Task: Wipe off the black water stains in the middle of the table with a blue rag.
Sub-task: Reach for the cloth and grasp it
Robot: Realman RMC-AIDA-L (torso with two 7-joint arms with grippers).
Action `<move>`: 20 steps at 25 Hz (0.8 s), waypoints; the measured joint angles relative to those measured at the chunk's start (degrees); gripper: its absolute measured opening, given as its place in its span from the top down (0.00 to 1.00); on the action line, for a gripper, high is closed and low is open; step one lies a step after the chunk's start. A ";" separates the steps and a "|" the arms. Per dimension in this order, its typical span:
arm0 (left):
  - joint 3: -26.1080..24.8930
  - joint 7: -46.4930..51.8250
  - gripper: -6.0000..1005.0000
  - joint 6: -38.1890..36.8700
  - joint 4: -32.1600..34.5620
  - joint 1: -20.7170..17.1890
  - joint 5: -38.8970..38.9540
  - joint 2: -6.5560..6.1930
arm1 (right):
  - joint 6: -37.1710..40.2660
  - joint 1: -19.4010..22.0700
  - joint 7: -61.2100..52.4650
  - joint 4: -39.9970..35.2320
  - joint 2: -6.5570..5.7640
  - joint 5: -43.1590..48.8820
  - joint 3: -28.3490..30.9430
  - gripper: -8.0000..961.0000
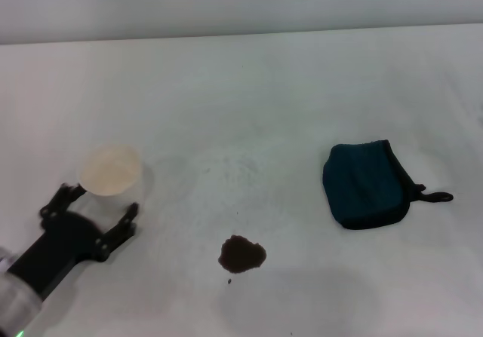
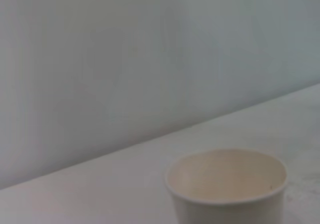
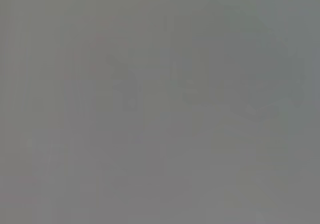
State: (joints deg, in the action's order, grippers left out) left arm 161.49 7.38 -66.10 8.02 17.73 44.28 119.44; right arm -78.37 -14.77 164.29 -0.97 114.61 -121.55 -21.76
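Only the left arm shows, in the head view. Its gripper (image 1: pixel 100 201) is matte black, with 2 slim fingers (image 1: pixel 62 198) that have angular, stepped outlines like linked plates. They join a blocky black palm, which narrows into a long black rectangular body. Behind that sits a pale grey-white cylindrical wrist segment, with a small green light showing at its lower edge. No cables or printed markings can be made out. The right wrist view gives only a flat grey blur, and no part of the right arm appears.
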 joint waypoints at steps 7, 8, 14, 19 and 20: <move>-2.31 -1.93 0.13 -3.87 -0.43 -6.09 0.58 -0.17 | -0.01 -0.13 -3.53 -1.71 0.00 0.01 -0.91 0.11; -2.32 -2.03 0.13 -4.33 -0.57 -6.78 1.20 -0.18 | -0.02 -0.15 -4.82 -2.13 0.00 0.01 -1.10 0.11; -2.33 -2.68 0.13 -7.77 -1.81 -10.03 7.74 -0.42 | 4.89 0.02 -24.59 -8.83 0.01 0.09 -5.81 0.11; -2.33 -2.81 0.13 -8.69 -3.10 -10.40 11.68 -0.39 | 17.94 1.60 -53.28 -25.32 -0.17 4.82 -17.71 0.11; -2.32 -2.83 0.12 -8.82 -3.10 -10.39 12.30 -0.39 | 20.05 1.69 -58.78 -28.85 -0.23 7.38 -19.36 0.11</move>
State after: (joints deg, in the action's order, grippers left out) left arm 159.17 4.56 -74.92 4.93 7.34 56.58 119.06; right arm -58.31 -13.08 105.51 -29.82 114.38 -114.18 -41.12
